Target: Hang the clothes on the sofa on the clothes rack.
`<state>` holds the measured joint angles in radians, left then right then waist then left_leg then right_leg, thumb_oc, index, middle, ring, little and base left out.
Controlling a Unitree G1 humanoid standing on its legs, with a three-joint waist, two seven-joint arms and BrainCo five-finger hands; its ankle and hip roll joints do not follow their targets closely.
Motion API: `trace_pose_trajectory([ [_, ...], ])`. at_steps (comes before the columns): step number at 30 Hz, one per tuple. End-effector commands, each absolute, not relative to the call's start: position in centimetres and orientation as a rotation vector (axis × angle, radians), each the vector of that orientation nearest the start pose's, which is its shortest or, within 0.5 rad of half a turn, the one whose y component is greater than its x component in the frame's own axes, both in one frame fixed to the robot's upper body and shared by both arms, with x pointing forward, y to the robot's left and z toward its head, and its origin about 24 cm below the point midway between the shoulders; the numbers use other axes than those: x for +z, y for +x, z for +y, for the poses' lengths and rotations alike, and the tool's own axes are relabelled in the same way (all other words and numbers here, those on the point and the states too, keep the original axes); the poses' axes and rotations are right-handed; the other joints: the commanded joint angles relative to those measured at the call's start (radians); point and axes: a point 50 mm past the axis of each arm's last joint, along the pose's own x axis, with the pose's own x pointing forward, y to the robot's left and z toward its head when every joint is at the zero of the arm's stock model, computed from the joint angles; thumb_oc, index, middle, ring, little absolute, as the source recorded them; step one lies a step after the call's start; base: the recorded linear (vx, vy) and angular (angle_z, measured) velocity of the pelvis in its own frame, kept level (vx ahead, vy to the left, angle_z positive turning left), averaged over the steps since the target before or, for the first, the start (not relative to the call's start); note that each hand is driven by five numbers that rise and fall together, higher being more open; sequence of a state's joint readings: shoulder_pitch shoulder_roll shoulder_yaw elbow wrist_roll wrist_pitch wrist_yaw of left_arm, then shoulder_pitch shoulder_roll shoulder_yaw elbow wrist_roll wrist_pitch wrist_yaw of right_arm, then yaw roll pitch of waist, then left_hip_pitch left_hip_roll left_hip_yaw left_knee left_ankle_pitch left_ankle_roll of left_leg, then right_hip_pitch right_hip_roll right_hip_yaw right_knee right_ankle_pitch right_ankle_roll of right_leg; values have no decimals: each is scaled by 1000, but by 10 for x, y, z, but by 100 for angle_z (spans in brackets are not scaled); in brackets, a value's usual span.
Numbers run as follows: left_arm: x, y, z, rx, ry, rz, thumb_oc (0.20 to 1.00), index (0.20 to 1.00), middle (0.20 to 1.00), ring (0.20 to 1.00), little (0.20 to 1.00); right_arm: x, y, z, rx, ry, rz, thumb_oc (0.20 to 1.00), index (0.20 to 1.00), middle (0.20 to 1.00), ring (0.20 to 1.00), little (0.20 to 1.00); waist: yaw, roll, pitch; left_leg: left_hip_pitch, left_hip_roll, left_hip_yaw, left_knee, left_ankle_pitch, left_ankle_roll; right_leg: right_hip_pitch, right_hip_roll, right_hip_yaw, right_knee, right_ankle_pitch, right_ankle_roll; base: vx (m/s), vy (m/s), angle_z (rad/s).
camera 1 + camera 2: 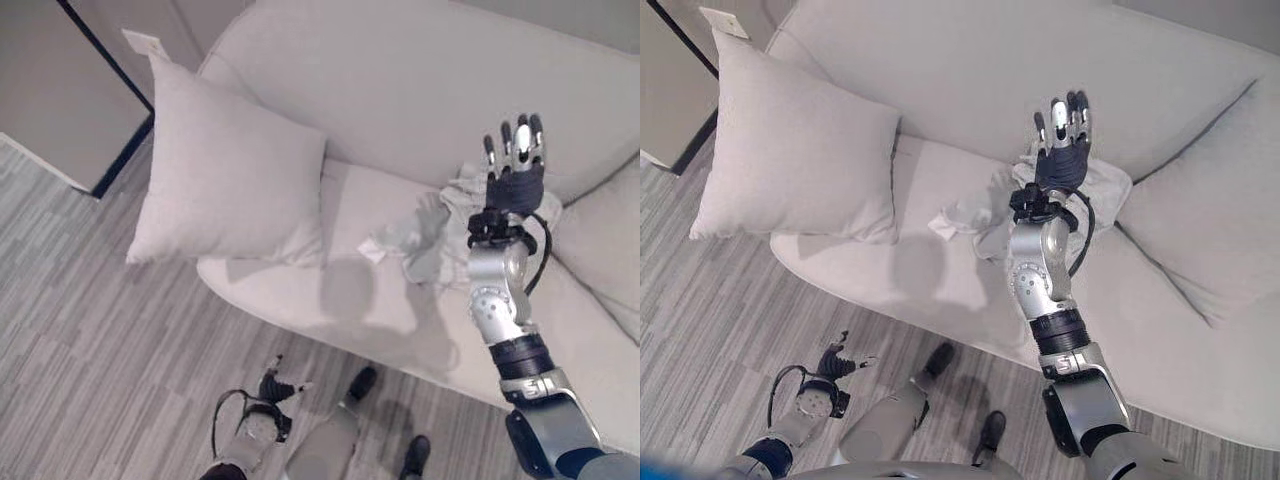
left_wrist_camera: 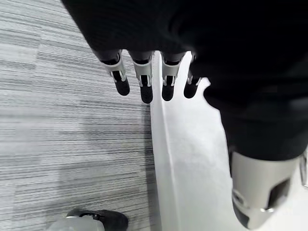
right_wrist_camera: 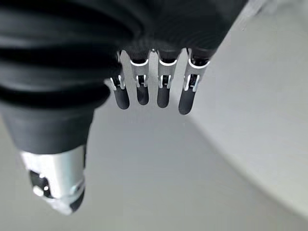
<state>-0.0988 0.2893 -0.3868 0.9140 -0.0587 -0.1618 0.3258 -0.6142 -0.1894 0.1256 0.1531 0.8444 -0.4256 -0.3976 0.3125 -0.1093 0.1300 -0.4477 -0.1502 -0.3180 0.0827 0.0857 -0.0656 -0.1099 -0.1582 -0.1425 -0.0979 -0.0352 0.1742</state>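
Clothes (image 1: 432, 232): crumpled pale heap on sofa (image 1: 400, 90) seat, between cushion (image 1: 225, 175) and second cushion (image 1: 1205, 215); not yet picked up.
Right hand (image 1: 515, 165): raised above clothes, fingers straight and spread, holding nothing; likely poised to reach down for a grasp.
Left hand (image 1: 272, 392): low over floor (image 1: 90, 330) by sofa edge, fingers relaxed, empty, idle.
Writing: none legible.

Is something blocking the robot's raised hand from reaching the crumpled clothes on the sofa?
Nothing visible. The open right hand hangs above the crumpled pale grey clothes on the light grey sofa; the pillows lie off to the sides.
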Motion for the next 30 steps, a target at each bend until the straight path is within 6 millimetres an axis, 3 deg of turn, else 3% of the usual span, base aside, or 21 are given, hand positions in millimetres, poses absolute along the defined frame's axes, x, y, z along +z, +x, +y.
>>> trace_pose_trajectory([
  [1,-113,182,216,56,559,659,1000,1000,1000,1000,1000,197,325,-167,-129,500,-618,200,200,200,200,200,12,-4,-55,21,55,-1,-103,24,16,9,-33,-1,11,28,-5,0,0,0],
  [2,-114,180,218,67,554,669,1000,1000,1000,1000,1000,191,329,-171,-143,394,-576,526,526,526,526,526,7,-5,-57,24,57,1,-106,26,14,12,-33,-3,11,29,-5,-24,12,5],
  [3,-116,177,218,78,541,681,1000,1000,1000,1000,1000,179,341,-178,-205,82,-487,1000,1000,1000,1000,1000,1,-6,-52,26,58,3,-113,33,12,12,-32,-6,12,29,-8,0,0,0],
  [4,-116,177,218,78,540,680,1000,1000,1000,1000,1000,179,341,-178,-206,81,-488,1000,1000,1000,1000,1000,0,-5,-53,22,58,2,-113,36,12,9,-32,-7,12,32,-7,-62,6,-2],
  [5,-114,180,215,90,532,655,1000,1000,1000,1000,1000,165,354,-192,-310,-214,-397,1000,1000,1000,1000,1000,0,1,-40,15,57,0,-118,43,10,3,-30,-11,13,35,-10,-53,10,-4],
  [6,-113,181,214,90,531,654,1000,1000,1000,1000,1000,166,354,-192,-310,-215,-398,1000,1000,1000,1000,1000,-1,2,-41,12,57,-1,-118,46,10,0,-30,-12,12,37,-9,-67,25,0],
  [7,-114,178,209,99,523,640,1000,1000,1000,1000,1000,147,362,-212,-452,-392,-290,1000,1000,1000,1000,1000,4,13,-30,3,55,-5,-125,51,12,-9,-28,-15,11,43,-9,-27,27,5],
  [9,-114,178,209,99,522,640,1000,1000,1000,1000,1000,148,362,-212,-453,-392,-290,1000,1000,1000,1000,1000,3,13,-30,3,55,-5,-125,52,12,-10,-28,-15,11,43,-9,-1,26,11],
  [11,-117,171,207,108,535,643,1000,1000,1000,1000,1000,121,359,-233,-592,-735,-203,1000,1000,1000,1000,1000,12,32,-12,3,52,-4,-128,46,15,-14,-27,-6,11,40,-6,54,72,10],
  [14,-123,164,208,103,579,670,1000,1000,1000,1000,1000,97,354,-255,-658,-944,-88,1000,1000,1000,1000,1000,27,39,-1,-6,48,1,-109,29,18,-14,-34,2,11,43,0,65,85,3],
  [19,-131,158,214,82,681,739,1000,1000,1000,1000,1000,80,349,-261,-656,-1004,-17,1000,1000,1000,1000,1000,29,22,-2,-2,27,11,-42,-22,41,16,-67,7,36,78,8,114,121,-1],
  [20,-136,150,218,72,709,792,1000,1000,1000,1000,1000,69,344,-261,-639,-1019,22,1000,1000,1000,1000,1000,16,27,-7,33,19,18,-24,-46,57,10,-86,22,142,123,5,65,120,-9],
  [21,-136,150,218,72,708,791,1000,1000,1000,1000,1000,69,344,-261,-639,-1019,22,1000,1000,1000,1000,1000,16,27,-9,30,18,18,-24,-42,58,7,-86,22,142,126,6,98,183,-12],
  [22,-138,145,221,71,721,821,1000,1000,1000,1000,1000,66,343,-258,-624,-1039,26,1000,1000,1000,1000,1000,3,38,-7,60,15,20,-21,-50,70,-16,-92,41,219,175,5,124,200,-20],
  [23,-143,133,227,76,739,878,1000,1000,1000,1000,1000,62,344,-253,-602,-1067,29,1000,1000,1000,1000,1000,-15,66,-6,115,23,18,-23,-63,88,-44,-86,57,331,218,-5,127,194,-24],
  [26,-147,120,232,103,724,939,1000,1000,1000,1000,1000,54,341,-246,-554,-1117,30,1000,1000,1000,1000,1000,-25,86,-7,171,40,21,-17,-77,97,-52,-77,63,399,196,-24,215,141,-24],
  [28,-149,113,236,136,693,971,1000,1000,1000,1000,1000,49,334,-249,-536,-1169,37,1000,1000,1000,1000,1000,-35,82,-17,223,51,21,-29,-91,96,-53,-40,53,383,121,-39,262,-30,-6],
  [29,-148,112,240,149,689,975,1000,1000,1000,1000,1000,45,327,-258,-535,-1196,48,1000,1000,1000,1000,1000,-60,81,-31,257,63,10,-45,-91,84,-84,14,58,325,53,-39,267,-69,-2],
  [30,-148,112,240,148,689,976,1000,1000,1000,1000,1000,45,326,-258,-534,-1197,50,1000,1000,1000,1000,1000,-61,82,-32,260,65,8,-48,-92,83,-79,16,55,323,52,-40,227,-78,5],
])
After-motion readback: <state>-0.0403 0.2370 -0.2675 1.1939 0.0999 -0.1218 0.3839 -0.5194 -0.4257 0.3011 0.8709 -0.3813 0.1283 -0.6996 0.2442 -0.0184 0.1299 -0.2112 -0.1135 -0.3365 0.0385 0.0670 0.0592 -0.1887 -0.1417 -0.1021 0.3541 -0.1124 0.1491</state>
